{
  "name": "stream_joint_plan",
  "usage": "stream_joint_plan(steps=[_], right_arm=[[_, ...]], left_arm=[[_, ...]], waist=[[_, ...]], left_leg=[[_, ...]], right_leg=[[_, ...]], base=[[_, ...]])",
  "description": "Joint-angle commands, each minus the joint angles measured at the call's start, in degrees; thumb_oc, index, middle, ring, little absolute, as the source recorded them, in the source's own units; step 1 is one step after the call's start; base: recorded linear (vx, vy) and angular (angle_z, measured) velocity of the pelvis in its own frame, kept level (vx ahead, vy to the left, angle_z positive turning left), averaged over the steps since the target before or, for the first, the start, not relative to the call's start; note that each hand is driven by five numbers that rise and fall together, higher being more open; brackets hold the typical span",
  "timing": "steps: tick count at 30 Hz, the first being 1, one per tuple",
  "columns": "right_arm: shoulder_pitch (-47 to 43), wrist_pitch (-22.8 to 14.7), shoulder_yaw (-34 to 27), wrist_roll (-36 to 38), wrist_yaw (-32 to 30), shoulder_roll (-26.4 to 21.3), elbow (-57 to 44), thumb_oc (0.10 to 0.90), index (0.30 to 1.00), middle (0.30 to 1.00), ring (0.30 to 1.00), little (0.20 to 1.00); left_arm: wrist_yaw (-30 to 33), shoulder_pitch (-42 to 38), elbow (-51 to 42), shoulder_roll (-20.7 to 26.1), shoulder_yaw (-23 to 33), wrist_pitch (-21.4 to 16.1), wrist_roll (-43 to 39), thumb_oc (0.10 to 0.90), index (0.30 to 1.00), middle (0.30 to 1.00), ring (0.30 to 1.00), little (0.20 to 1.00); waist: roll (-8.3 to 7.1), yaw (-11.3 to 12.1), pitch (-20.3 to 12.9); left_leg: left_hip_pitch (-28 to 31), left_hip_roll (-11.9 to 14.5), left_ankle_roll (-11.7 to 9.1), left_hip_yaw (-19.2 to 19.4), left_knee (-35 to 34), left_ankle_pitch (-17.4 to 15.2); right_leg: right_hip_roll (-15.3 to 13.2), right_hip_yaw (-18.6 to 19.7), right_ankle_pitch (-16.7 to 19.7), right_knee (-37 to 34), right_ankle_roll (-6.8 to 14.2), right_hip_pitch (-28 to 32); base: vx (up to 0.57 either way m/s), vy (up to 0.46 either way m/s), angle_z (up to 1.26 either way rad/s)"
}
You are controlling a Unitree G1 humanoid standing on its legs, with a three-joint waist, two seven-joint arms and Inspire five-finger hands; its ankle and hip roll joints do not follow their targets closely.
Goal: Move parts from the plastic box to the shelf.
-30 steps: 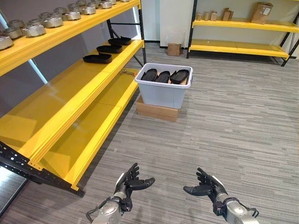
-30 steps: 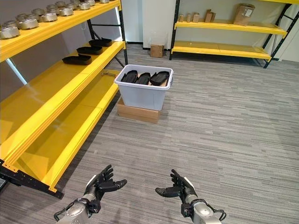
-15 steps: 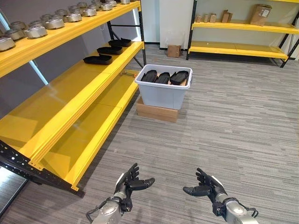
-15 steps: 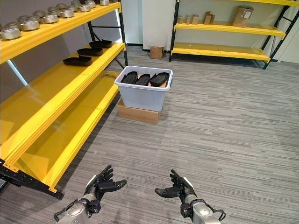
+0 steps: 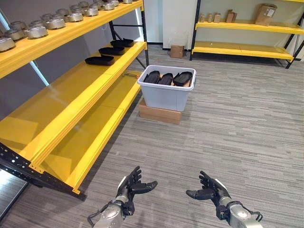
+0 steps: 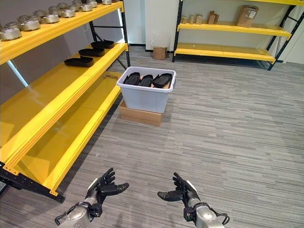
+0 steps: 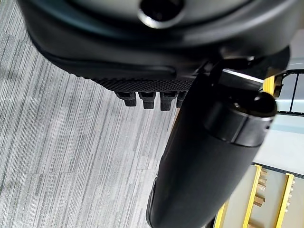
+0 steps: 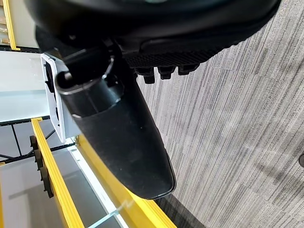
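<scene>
The long yellow metal shelf rack [image 5: 71, 102] runs down the robot's left side, its middle tier mostly bare. At that tier's far end lie 3 shallow black moulded trays [image 5: 99, 60], apparently parts already delivered. The tier above carries a row of silver-grey metal castings [image 5: 35, 31]. A second yellow rack [image 5: 242, 47] with small cardboard boxes stands against the far wall.

Ahead on the grey striped carpet [image 5: 237, 123] sits the pale grey plastic box [image 5: 166, 92], raised on a flat brown cardboard carton [image 5: 159, 113] and just beside the near rack's lower tier. Inside it, 3 more black parts [image 5: 167, 78] lie side by side, open side up, with something tan showing behind them. They look like thin, oval, matte plastic shells, light and rigid, with rims that should give fingers a hold.

The left hand [image 5: 133, 186] and the right hand [image 5: 209, 190] hang low over the carpet, palms turned toward each other, fingers spread and relaxed, empty. Both are well apart from the box.

I judge this to be the approach step: nothing is carried, and the box is out of reach. The next move calls for walking forward to the box, then reaching down over its rim to pinch 1 part by its edge.
</scene>
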Motion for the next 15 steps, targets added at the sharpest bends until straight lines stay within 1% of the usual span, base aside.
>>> stream_joint_plan(steps=[1, 12, 15], right_arm=[[-3.39, -4.8, -0.66, -0.11, 0.85, 0.46, -3.38, 0.9, 1.0, 1.0, 1.0, 1.0], [-3.73, -4.9, -0.67, 0.41, 0.93, 0.35, -3.86, 0.9, 1.0, 1.0, 1.0, 1.0], [-4.42, -5.14, -0.63, 0.35, 0.95, 0.05, -4.55, 0.9, 1.0, 1.0, 1.0, 1.0]], left_arm=[[-1.32, -5.2, -0.66, 1.42, 1.35, -4.52, -0.41, 0.9, 1.0, 1.0, 1.0, 1.0], [-1.5, -5.57, -0.94, 1.6, 1.47, -4.61, -0.91, 0.9, 1.0, 1.0, 1.0, 1.0], [-1.5, -6.07, -1.41, 1.75, 1.45, -4.83, -1.38, 0.9, 1.0, 1.0, 1.0, 1.0]], waist=[[-2.65, 0.28, -1.56], [-2.69, 0.27, -1.28], [-2.94, 0.54, -1.03]], left_leg=[[1.27, 3.74, -3.5, -0.55, -0.18, -3.47], [0.9, 3.76, -3.56, -0.52, -0.18, -3.59], [1.05, 3.61, -3.22, -0.38, -0.18, -3.81]], right_leg=[[-5.87, 0.11, -1.65, 0.4, 4.84, 2.4], [-5.9, -0.11, -1.7, 0.4, 4.97, 2.1], [-6.08, -0.08, -1.62, 0.4, 5.22, 2.09]], base=[[0.0, 0.0, 0.0], [0.0, 0.0, 0.0], [0.03, 0.03, -0.01]])
